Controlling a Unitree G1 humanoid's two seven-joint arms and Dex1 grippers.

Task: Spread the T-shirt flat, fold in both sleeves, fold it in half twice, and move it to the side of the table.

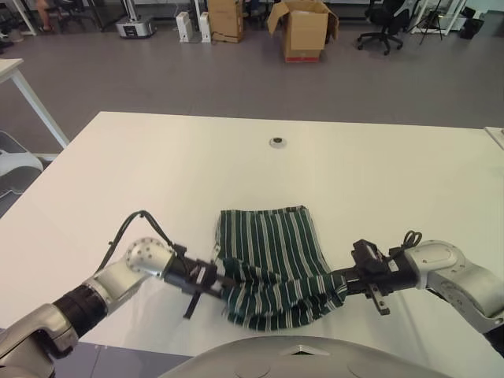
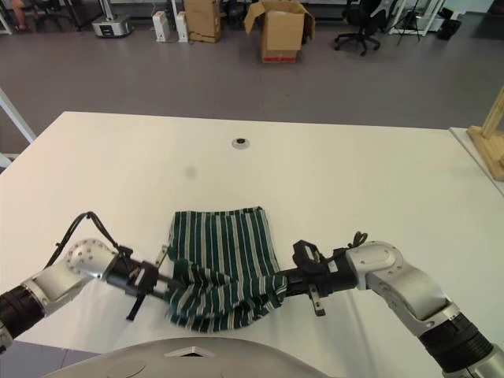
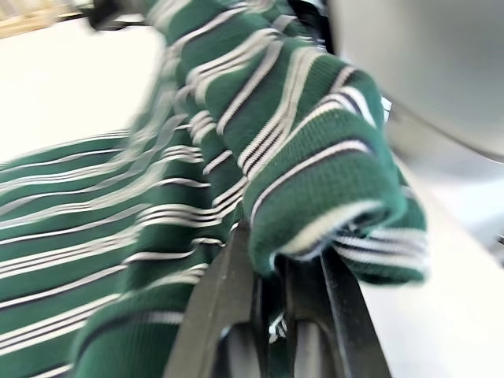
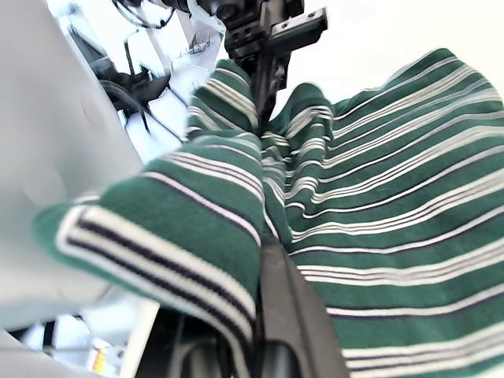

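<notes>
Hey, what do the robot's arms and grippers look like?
The left arm and right arm have rounded silver-grey shells with black joints. A black cable loops over the left wrist. The left gripper and right gripper are black, with thin flat fingers.

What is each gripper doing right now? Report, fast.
Left gripper: jaws shut on the T-shirt, at its near left corner.
Right gripper: jaws shut on the T-shirt, at its near right corner.

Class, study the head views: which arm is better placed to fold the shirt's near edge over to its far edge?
Neither alone, probably both: the left gripper holds the T-shirt at its near left corner, the right gripper at its near right corner.
</notes>
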